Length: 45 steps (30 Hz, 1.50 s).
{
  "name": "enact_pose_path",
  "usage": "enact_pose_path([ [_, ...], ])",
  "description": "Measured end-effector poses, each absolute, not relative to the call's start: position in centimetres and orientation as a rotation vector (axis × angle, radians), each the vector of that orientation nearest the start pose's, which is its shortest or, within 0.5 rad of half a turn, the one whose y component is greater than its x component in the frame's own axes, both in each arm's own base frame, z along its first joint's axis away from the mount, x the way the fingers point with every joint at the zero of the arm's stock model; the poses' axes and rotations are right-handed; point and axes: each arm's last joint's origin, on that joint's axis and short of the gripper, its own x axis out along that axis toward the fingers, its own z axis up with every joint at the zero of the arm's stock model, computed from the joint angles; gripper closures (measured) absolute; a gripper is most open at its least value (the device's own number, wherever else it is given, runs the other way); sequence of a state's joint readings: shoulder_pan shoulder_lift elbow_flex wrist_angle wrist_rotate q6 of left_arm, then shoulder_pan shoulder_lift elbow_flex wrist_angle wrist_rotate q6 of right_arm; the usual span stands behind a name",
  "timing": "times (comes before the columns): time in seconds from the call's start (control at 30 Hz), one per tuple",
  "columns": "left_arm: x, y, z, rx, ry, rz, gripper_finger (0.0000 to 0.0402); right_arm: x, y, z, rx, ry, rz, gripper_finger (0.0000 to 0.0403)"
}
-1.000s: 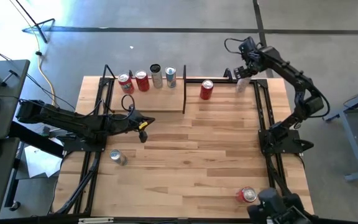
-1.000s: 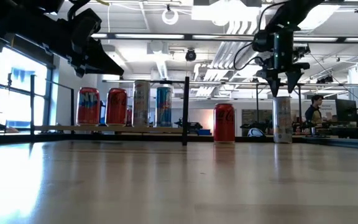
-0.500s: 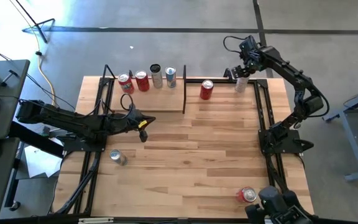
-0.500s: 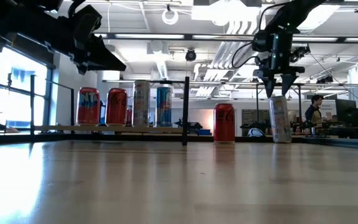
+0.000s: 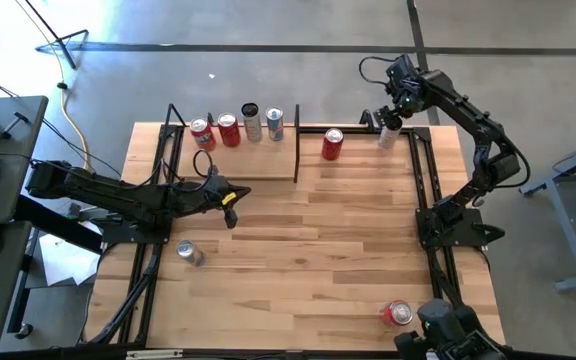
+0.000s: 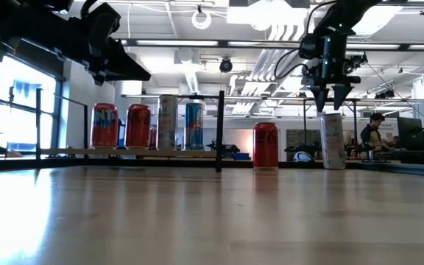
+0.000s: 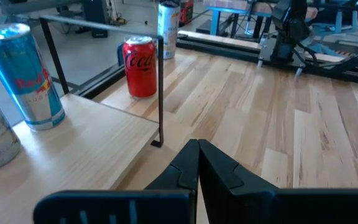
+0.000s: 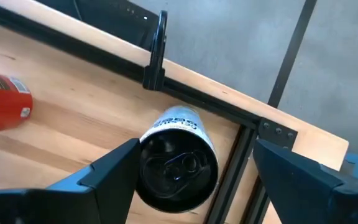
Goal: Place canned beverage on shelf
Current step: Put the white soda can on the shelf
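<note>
A silver can [image 5: 387,137] stands on the tabletop near the far right corner; it also shows in the low view [image 6: 331,141] and in the right wrist view [image 8: 178,168]. My right gripper [image 5: 392,120] is open just above it, pointing down, one finger on each side of the can's top. The shelf [image 5: 253,165] at the far left carries several upright cans. My left gripper [image 5: 230,205] is shut and empty above the table, by the shelf's near edge. My right gripper stands from above over the silver can's top rim [image 8: 151,140]. One finger [image 8: 114,171] is close against the can's side and the other [image 8: 297,171] is apart from it. I cannot tell whether the near finger touches. The can stands on the table.
A red cola can [image 5: 332,145] stands just right of the shelf's end panel [image 5: 297,140]. A silver can [image 5: 189,253] stands at the near left and a red can [image 5: 398,313] at the near right. Black frame rails [image 5: 423,180] run beside the silver can.
My right gripper has shifted slightly toward the table's left over the silver can. Half a second ago the can was tipped; now it stands nearly upright again.
</note>
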State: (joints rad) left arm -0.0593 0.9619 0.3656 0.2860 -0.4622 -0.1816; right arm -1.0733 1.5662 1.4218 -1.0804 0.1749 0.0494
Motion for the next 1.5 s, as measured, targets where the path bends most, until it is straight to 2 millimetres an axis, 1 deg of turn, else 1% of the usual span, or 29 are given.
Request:
enact_pose_path([
  [0.23,19.5,0.1,20.4,-0.099,0.256,0.418,0.0401,14.0,-26.8,29.0,0.563,1.180,-1.060,0.0105],
  [0.43,19.5,0.1,20.5,-0.098,0.255,0.417,0.0401,14.2,-27.2,28.9,0.509,1.167,-1.054,0.0105],
  [0.63,19.5,0.1,20.5,-0.099,0.254,0.417,0.0401,14.1,-27.3,29.0,0.481,1.175,-1.099,0.0105],
  [0.77,19.5,0.1,20.5,-0.099,0.254,0.417,0.0401,13.8,-27.3,29.0,0.459,1.214,-1.165,0.0105],
  [0.9,19.5,0.1,20.5,-0.099,0.254,0.417,0.0401,13.7,-27.4,29.0,0.472,1.197,-1.216,0.0120],
  [1.1,19.5,0.1,20.5,-0.099,0.253,0.417,0.0401,13.2,-27.7,29.0,0.478,1.190,-1.245,0.0172],
  [1.2,19.6,0.1,20.5,-0.101,0.249,0.417,0.0401,13.1,-27.8,29.1,0.490,1.170,-1.269,0.0192],
  [1.37,19.6,0.1,20.6,-0.097,0.240,0.415,0.0401,12.9,-28.1,29.7,0.506,1.130,-1.300,0.0196],
  [1.5,19.6,0.1,20.6,-0.097,0.240,0.415,0.0401,12.9,-28.0,30.5,0.499,1.146,-1.268,0.0175],
])
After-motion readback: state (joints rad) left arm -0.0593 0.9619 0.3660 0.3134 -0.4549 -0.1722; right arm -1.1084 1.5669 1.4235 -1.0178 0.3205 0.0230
